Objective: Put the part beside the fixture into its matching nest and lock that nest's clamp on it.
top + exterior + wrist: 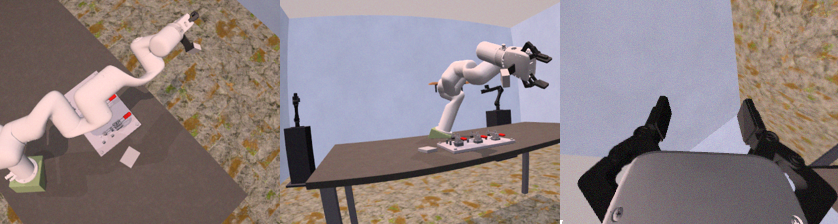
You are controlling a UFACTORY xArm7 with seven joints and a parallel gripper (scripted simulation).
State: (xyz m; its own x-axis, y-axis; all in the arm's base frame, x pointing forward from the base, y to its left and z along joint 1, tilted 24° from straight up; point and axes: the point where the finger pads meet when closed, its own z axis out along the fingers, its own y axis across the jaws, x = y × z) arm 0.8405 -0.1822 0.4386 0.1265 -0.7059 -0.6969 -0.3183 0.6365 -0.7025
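The part [130, 157] [427, 149], a flat pale grey block, lies on the table just beside the fixture plate [96, 143] [508, 141]. The plate carries three nests with toggle clamps. Red handles show in the top view [112, 98] [127, 115] and the side view [463, 138] [483, 136] [502, 134]. My arm hides much of the plate from above. My gripper [194, 15] [541, 72] [704, 106] is open and empty. It is high in the air, out past the table's edge, far from the part and fixture, and points at the wall and floor.
The dark table [178, 178] [369, 160] ends at a straight edge close beyond the fixture. My green base block [28, 178] [438, 133] stands at the table's back. Black stands [298, 154] [498, 117] with small black robot arms stand on the floor around the table.
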